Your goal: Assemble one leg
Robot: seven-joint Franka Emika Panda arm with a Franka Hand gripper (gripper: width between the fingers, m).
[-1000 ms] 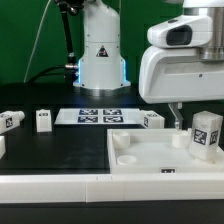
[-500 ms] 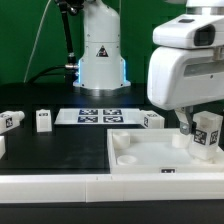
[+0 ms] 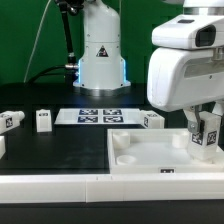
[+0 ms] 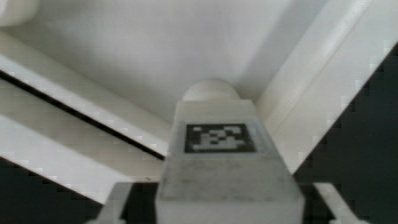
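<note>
Gripper: clamped on the leg, one finger against each side.
Leg: upright, tag showing, at the white square panel's near corner, exterior view's right.

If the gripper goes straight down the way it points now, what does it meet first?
The gripper holds a small white rectangular plastic leg; that leg would likely meet the large flat white square piece first. Socket alignment unclear.
</note>
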